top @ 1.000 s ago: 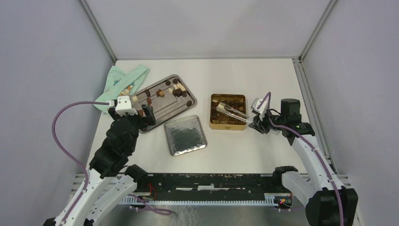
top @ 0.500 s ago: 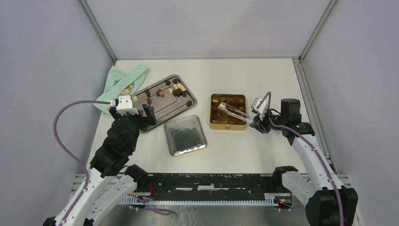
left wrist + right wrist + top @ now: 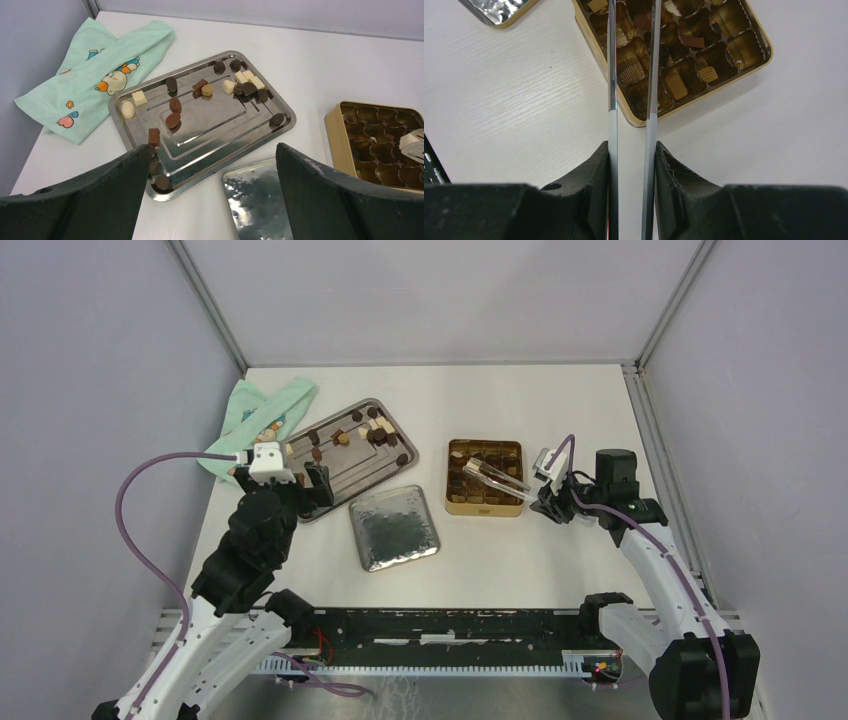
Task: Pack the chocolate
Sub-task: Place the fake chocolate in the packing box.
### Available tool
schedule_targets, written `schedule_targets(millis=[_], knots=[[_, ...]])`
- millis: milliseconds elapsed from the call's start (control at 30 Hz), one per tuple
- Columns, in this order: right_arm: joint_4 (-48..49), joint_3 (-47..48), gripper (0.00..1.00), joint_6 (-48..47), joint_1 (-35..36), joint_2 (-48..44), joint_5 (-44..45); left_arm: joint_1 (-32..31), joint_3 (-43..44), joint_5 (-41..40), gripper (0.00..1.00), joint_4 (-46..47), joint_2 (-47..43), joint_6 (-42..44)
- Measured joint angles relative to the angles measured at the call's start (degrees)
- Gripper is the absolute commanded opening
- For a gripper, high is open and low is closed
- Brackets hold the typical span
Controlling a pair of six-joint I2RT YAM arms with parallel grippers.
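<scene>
Many chocolate pieces (image 3: 173, 120) on tray (image 3: 215, 131), cartoon-print cloth (image 3: 95, 75) beside

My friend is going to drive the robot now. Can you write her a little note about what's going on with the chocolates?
Left claw: open, empty, hovering at the near corner of the steel tray.
Right claw: shut on the tongs, which reach over the gold tin; can't tell if they hold a piece.
Done: a few chocolates sit in the tin's cups.
Left: many loose pieces on the tray to move over; most cups empty; the lid lies off, beside the tin.
</scene>
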Motion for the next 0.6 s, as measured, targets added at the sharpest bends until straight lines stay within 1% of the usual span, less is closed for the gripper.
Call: schedule_targets(millis=[133,200,600], knots=[[0.0,0.0,0.1,0.0,0.0,0.1,0.0,0.0,0.0,0.2,1.0,0.0,0.2,0.0],[0.0,0.0,0.13,0.0,0.0,0.1,0.0,0.0,0.0,0.2,0.99,0.0,0.3,0.0],[0.0,0.0,0.13,0.0,0.0,0.3,0.0,0.0,0.0,1.8,1.0,0.0,2.0,0.0]])
